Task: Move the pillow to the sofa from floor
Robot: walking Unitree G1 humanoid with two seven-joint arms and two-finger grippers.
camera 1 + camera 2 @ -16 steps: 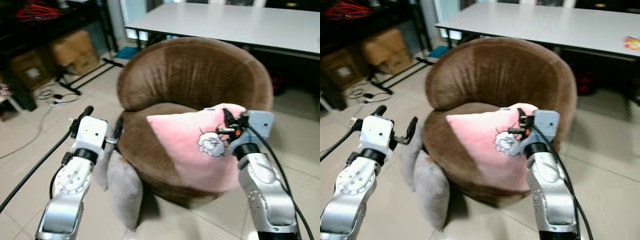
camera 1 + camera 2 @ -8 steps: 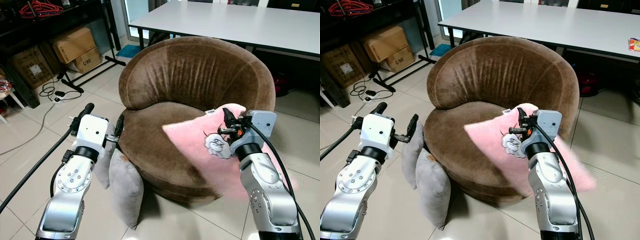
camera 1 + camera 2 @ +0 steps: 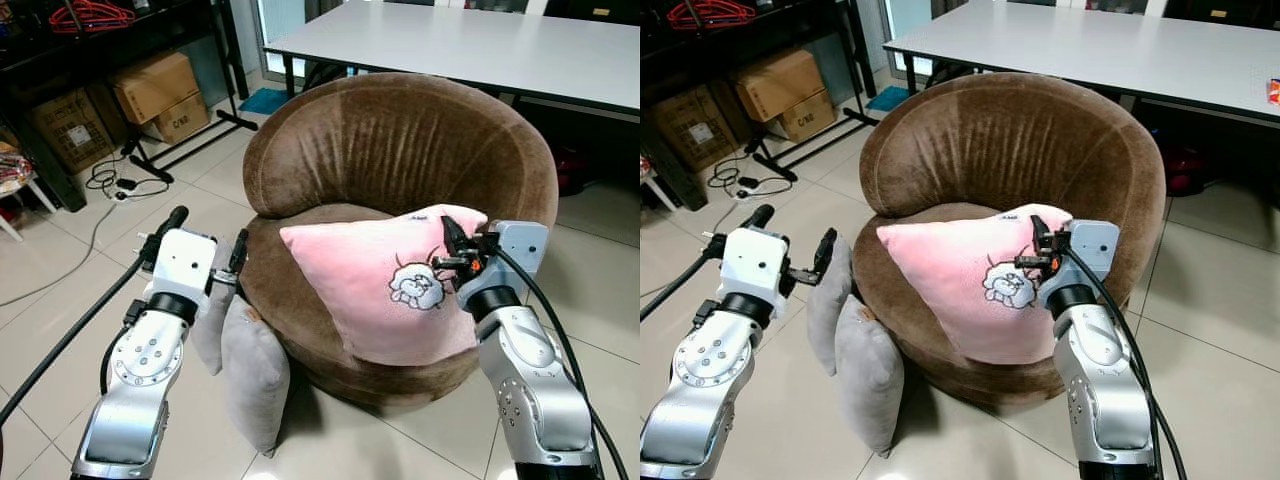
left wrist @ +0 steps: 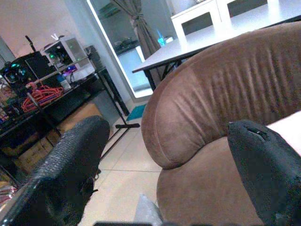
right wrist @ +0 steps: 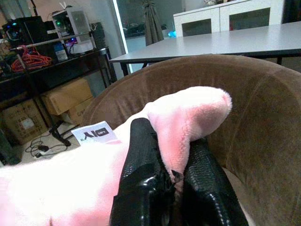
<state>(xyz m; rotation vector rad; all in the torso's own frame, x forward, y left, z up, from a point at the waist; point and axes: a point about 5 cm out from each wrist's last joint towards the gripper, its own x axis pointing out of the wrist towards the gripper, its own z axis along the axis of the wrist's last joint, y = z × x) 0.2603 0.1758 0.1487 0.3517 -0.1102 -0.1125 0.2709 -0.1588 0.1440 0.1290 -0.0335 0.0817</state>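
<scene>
On the left I see my left pincer (image 3: 208, 246) up in the air beside the sofa, its two black fingers (image 4: 70, 165) wide apart with nothing in them. Just below it, two grey cushions (image 3: 252, 370) stand on the floor tiles (image 3: 60, 300), leaning on the sofa's side. The brown round sofa (image 3: 400, 140) is in the middle. The pink pillow (image 3: 370, 285) with a little sheep picture hangs tilted over its seat. My right pincer (image 3: 447, 247) is squeezed tight on the pillow's top corner. A white table (image 3: 480, 45) stands behind.

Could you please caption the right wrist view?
Right gripper pinches the pink pillow's corner above the brown sofa.
</scene>
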